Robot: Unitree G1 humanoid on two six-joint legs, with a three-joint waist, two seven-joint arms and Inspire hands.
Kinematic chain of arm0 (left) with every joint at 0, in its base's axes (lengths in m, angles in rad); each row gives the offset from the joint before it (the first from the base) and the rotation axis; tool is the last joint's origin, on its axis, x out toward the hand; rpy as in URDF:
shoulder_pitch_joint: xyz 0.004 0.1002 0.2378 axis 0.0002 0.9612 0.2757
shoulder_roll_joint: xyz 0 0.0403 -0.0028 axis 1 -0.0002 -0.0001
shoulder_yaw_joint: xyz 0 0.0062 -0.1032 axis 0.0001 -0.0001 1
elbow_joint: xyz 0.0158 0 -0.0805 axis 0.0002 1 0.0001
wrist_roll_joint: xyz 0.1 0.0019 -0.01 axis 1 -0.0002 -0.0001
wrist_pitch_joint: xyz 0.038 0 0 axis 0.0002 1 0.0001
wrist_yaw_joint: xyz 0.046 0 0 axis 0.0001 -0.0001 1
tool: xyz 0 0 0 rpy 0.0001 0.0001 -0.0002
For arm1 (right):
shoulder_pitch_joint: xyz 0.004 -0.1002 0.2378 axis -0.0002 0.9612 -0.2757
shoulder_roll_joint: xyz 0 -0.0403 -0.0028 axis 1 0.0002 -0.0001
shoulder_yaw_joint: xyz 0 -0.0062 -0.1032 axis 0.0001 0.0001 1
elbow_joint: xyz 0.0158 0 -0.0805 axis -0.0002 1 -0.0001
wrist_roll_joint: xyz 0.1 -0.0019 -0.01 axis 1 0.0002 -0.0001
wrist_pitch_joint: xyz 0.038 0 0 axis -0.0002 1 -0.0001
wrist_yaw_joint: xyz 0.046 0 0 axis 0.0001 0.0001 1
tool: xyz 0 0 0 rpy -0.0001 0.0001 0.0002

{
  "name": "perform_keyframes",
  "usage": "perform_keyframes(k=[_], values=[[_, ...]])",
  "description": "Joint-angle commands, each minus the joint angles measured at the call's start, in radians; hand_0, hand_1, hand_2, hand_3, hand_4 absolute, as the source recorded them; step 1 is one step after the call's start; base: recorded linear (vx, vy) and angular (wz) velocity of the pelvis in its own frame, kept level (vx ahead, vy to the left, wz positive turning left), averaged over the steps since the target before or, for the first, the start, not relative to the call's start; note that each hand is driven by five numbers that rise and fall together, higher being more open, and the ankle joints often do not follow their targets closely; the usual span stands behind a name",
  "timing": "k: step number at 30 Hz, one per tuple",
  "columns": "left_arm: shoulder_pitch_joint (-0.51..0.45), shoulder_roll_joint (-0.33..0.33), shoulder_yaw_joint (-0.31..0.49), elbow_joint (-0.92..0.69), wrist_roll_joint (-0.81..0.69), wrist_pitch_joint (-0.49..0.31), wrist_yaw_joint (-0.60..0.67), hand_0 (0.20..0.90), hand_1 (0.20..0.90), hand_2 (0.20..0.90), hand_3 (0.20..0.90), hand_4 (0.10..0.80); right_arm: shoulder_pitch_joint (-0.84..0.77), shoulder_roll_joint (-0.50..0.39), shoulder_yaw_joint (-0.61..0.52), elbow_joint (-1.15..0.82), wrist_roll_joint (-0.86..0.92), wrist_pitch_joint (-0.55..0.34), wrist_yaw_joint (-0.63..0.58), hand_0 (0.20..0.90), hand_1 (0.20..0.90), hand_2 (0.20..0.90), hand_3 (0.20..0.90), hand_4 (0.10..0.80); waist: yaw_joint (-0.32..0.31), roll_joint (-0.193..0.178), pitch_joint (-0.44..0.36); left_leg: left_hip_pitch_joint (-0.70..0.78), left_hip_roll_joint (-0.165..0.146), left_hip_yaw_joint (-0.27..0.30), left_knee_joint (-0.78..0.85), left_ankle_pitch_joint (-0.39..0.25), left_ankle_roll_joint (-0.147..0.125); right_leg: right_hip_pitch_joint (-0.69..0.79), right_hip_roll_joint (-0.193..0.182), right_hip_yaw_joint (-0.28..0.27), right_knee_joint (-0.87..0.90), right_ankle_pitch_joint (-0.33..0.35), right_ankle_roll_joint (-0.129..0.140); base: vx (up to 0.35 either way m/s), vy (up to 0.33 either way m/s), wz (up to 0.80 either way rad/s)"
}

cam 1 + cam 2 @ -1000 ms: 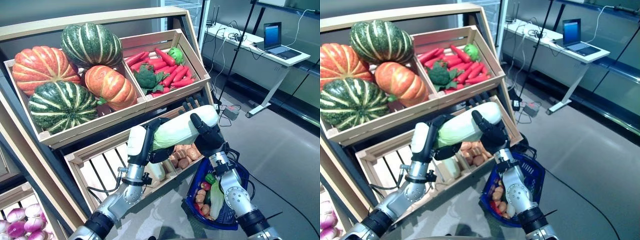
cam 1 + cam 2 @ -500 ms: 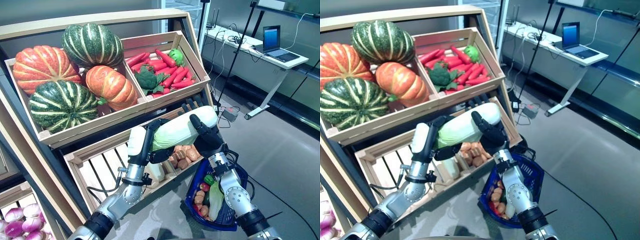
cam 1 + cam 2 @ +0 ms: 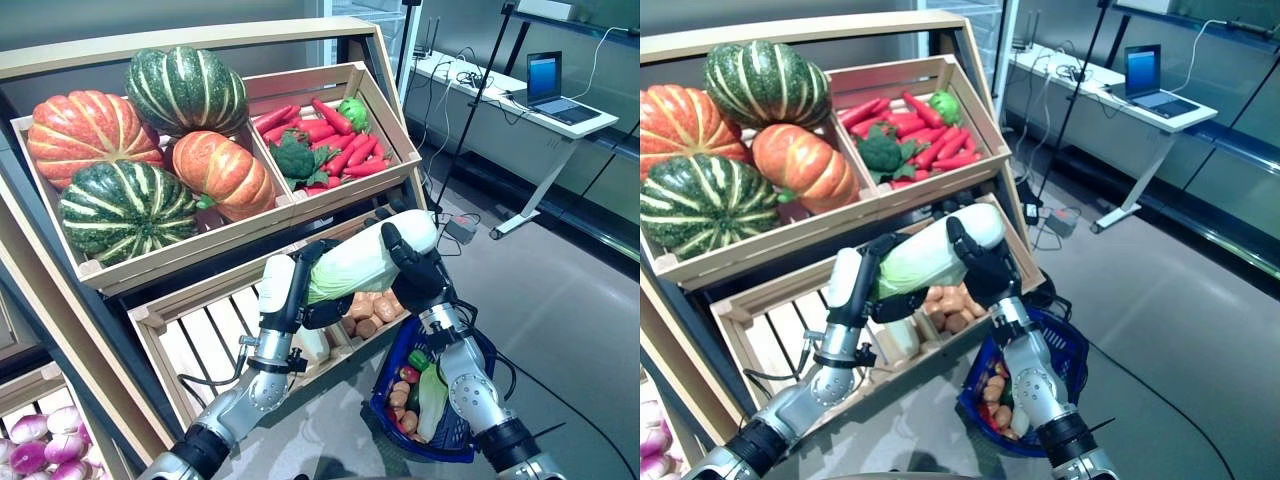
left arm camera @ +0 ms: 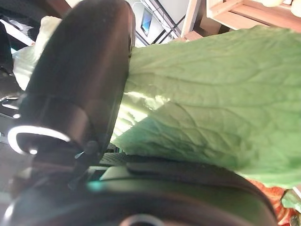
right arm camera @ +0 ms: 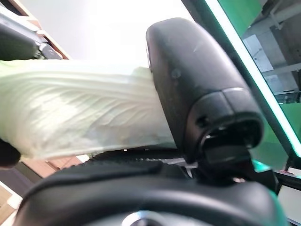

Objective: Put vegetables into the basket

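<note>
A long pale-green napa cabbage (image 3: 365, 262) hangs in the air in front of the lower crate, held between both hands. My left hand (image 3: 322, 311) is shut on its leafy green end (image 4: 211, 103), thumb (image 4: 80, 80) over the top. My right hand (image 3: 415, 272) is closing on its white stalk end (image 5: 80, 113), thumb (image 5: 197, 84) pressed on it. The blue basket (image 3: 488, 350) sits on the floor below and to the right of the cabbage, behind my right forearm. It holds several vegetables, including a leafy one (image 3: 432, 395) and small round ones.
A slanted wooden stand carries a crate of pumpkins (image 3: 125, 160), a crate of red peppers and broccoli (image 3: 320, 140), and a lower slatted crate (image 3: 195, 335) with potatoes (image 3: 368, 312). Purple onions (image 3: 40, 440) lie at the lower left. A desk with a laptop (image 3: 550, 85) stands at the back right.
The view has shifted slightly. My left hand keeps the same hold, and my right hand, open before, is closing on the cabbage, which stays in about the same place.
</note>
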State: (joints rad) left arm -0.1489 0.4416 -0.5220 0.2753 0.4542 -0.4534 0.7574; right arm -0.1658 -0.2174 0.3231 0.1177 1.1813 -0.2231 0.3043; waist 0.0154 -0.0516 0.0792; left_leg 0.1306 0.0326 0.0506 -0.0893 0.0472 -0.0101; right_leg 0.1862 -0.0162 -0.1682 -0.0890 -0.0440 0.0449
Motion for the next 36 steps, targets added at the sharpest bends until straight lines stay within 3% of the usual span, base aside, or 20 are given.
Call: perform_keyframes(k=[1, 11, 12, 13, 24, 36], values=[[-0.205, -0.037, -0.067, -0.052, 0.05, -0.108, 0.019, 0.3, 0.3, 0.3, 0.3, 0.4, -0.166, 0.066, 0.004, -0.044, 0.009, -0.058, 0.011, 0.3, 0.3, 0.3, 0.3, 0.4, -0.013, 0.0, -0.021, 0.05, -0.028, 0.028, 0.002, -0.135, 0.049, 0.005, -0.009, 0.01, 0.002, 0.004, -0.026, 0.0, 0.0, 0.0], [-0.197, -0.041, -0.072, -0.051, 0.037, -0.088, -0.01, 0.3, 0.3, 0.3, 0.3, 0.4, -0.161, 0.084, -0.008, -0.057, 0.012, -0.135, -0.024, 0.3, 0.3, 0.3, 0.3, 0.4, -0.013, 0.006, -0.019, 0.05, -0.029, 0.025, 0.002, -0.136, 0.05, 0.005, -0.009, 0.013, 0.002, 0.003, -0.027, 0.0, 0.0, 0.0], [-0.195, -0.04, -0.073, -0.052, 0.033, -0.086, -0.012, 0.545, 0.545, 0.545, 0.545, 0.563, -0.158, 0.084, -0.006, -0.056, 0.012, -0.144, -0.022, 0.3, 0.3, 0.3, 0.3, 0.4, -0.013, 0.006, -0.018, 0.05, -0.029, 0.025, 0.002, -0.136, 0.05, 0.005, -0.009, 0.012, 0.002, 0.002, -0.026, 0.0, 0.0, 0.0], [-0.195, -0.041, -0.074, -0.052, 0.031, -0.084, -0.019, 0.9, 0.9, 0.9, 0.9, 0.8, -0.159, 0.084, -0.007, -0.057, 0.014, -0.146, -0.024, 0.3, 0.3, 0.3, 0.3, 0.4, -0.013, 0.007, -0.018, 0.05, -0.029, 0.025, 0.002, -0.136, 0.05, 0.006, -0.009, 0.012, 0.002, 0.002, -0.027, 0.0, 0.0, 0.0], [-0.176, -0.031, -0.066, -0.054, 0.021, -0.081, -0.024, 0.9, 0.9, 0.9, 0.9, 0.8, -0.145, 0.082, -0.03, -0.059, 0.002, -0.194, -0.035, 0.3, 0.3, 0.3, 0.3, 0.4, -0.014, 0.011, -0.016, 0.049, -0.028, 0.029, 0.002, -0.137, 0.049, 0.003, -0.009, 0.013, 0.002, 0.002, -0.026, 0.0, 0.0, 0.0], [-0.08, -0.005, 0.029, -0.022, -0.032, -0.1, -0.044, 0.9, 0.9, 0.9, 0.9, 0.8, -0.034, 0.023, -0.136, -0.053, -0.045, -0.226, -0.011, 0.3, 0.3, 0.3, 0.3, 0.4, -0.026, 0.01, -0.009, 0.05, -0.022, 0.045, 0.002, -0.136, 0.05, -0.002, -0.005, 0.025, 0.002, 0.006, -0.027, 0.001, 0.0, -0.01]])
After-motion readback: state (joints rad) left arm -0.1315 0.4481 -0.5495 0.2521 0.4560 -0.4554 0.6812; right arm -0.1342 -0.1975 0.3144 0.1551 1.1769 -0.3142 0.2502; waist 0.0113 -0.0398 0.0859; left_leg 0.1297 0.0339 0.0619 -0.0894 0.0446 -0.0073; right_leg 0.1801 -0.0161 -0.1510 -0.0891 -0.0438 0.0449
